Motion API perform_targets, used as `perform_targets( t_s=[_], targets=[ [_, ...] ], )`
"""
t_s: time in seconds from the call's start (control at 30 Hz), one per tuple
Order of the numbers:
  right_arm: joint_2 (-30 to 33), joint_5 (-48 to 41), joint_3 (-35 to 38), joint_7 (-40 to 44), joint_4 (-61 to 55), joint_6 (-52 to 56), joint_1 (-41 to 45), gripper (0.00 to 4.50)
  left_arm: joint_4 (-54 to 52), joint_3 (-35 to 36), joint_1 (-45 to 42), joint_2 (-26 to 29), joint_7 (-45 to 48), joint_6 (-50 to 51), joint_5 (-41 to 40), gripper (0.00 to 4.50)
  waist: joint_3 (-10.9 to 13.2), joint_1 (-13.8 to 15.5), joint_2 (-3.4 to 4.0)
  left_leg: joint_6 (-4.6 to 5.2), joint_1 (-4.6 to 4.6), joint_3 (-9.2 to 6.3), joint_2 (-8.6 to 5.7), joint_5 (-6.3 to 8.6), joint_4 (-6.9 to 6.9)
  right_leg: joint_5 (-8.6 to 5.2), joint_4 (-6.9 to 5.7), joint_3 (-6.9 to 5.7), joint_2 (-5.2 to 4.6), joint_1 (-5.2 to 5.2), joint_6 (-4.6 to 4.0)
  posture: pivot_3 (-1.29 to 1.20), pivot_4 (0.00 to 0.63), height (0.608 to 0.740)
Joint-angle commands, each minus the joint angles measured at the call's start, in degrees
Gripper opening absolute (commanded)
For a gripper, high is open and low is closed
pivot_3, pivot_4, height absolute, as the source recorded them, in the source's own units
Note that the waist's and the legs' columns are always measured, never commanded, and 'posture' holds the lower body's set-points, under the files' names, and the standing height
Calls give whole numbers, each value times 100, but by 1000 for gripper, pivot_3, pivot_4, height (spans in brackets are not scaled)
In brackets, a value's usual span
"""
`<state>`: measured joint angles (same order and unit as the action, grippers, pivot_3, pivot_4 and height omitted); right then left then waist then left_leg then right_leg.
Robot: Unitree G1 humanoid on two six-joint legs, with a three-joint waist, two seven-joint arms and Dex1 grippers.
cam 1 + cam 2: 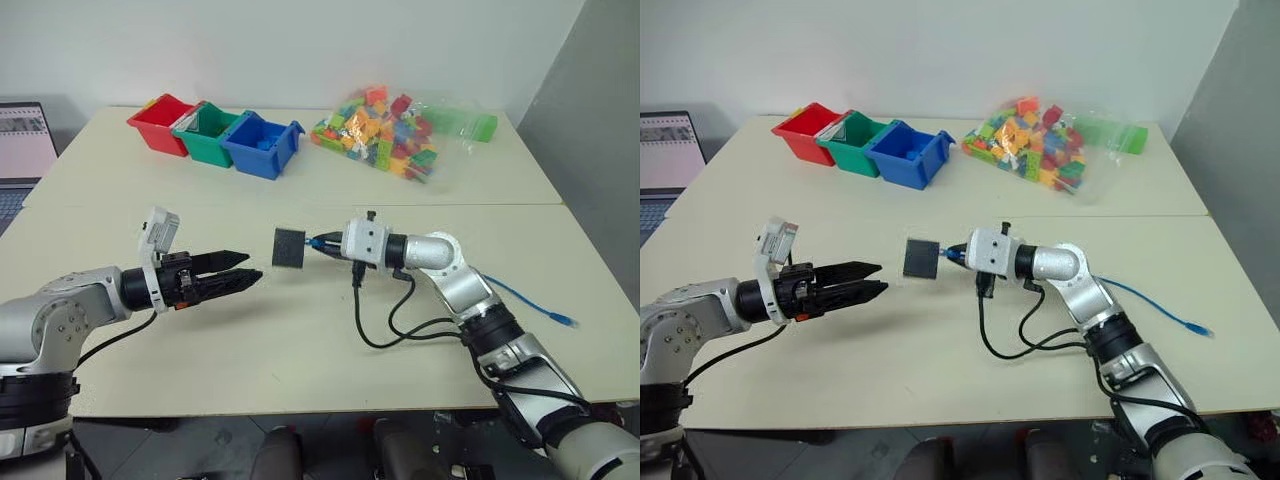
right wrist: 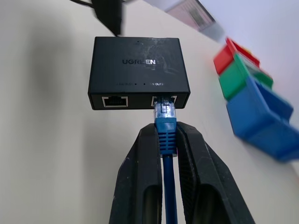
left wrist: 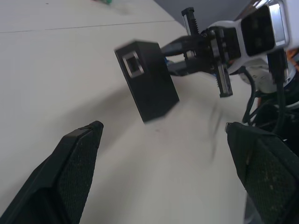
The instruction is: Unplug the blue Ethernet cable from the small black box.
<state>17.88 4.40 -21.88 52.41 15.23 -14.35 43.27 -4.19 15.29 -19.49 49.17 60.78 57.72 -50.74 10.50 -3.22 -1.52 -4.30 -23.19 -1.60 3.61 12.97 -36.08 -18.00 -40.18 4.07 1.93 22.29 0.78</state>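
Right tool [image 2: 164,140] pinches the blue Ethernet cable [image 2: 166,133] tight, just behind its plug. That plug sits in a socket of the small black box [image 1: 289,248], and the box hangs off the desk [image 1: 300,330] on the end of the plug. Behind the right arm, the cable runs across the desk to its loose end. Left tool [image 1: 243,270] is wide open with nothing in it, pointing at the box from near by. Red, green and blue bins [image 1: 262,144] sit far back.
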Motion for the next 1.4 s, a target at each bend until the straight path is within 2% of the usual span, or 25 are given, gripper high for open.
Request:
perform_targets(
  t_s=[0.03,0.17,0.33,0.6,0.9,0.93,1.17,1.23,1.4],
  targets=[
    [143,-88,-34,266,-699,-252,37,178,-330,75,-252,-184,-123,413,-551,4500,-1,4,-1,0,2,0,0,0,-1,0,-2,0,0,-1,0,0,150,740],
    [174,-71,-19,282,-931,-195,75,166,-422,31,-372,-425,-319,540,-705,4500,-1,6,-1,-1,3,-1,0,-1,-3,0,-5,0,0,-2,0,0,150,740],
    [160,-89,43,220,-1064,-114,135,165,-330,26,-346,-446,-278,524,-695,4500,-1,9,-1,-1,6,0,0,-1,-3,0,-7,2,0,-1,-1,0,150,740],
    [178,-74,109,147,-1040,-104,182,165,-202,82,-312,-448,-194,582,-751,2970,-1,18,-1,-1,6,1,-1,-1,-3,0,-7,3,-1,-2,-1,0,150,740],
    [155,-30,120,8,-1070,-292,259,164,-62,48,-295,-446,-129,575,-797,902,-1,19,-1,-1,6,1,-1,-1,-3,0,-7,3,-1,-1,-1,0,150,740],
    [153,-7,114,-13,-1077,-332,265,164,-56,29,-295,-453,-125,554,-777,794,-1,19,-1,-1,6,2,-1,-1,-3,0,-7,4,-1,-2,-1,0,150,740],
    [226,100,35,36,-1157,-610,262,164,-44,-14,-266,-529,-161,462,-718,794,-1,25,-1,-1,6,2,-1,-1,-3,0,-7,4,-1,-1,-1,0,150,740],
    [345,-9,-15,265,-1333,-468,204,869,-119,-70,-224,-487,-79,392,-643,794,-1,26,-1,-1,6,2,-1,-1,-3,0,-7,4,-1,-2,-1,0,150,740],
    [620,-728,10,896,-2074,701,-32,1853,-527,-412,-22,-173,478,-57,-286,794,0,28,-1,-1,6,1,0,-1,-2,0,-7,4,-1,-1,-2,0,150,740]
  ],
)
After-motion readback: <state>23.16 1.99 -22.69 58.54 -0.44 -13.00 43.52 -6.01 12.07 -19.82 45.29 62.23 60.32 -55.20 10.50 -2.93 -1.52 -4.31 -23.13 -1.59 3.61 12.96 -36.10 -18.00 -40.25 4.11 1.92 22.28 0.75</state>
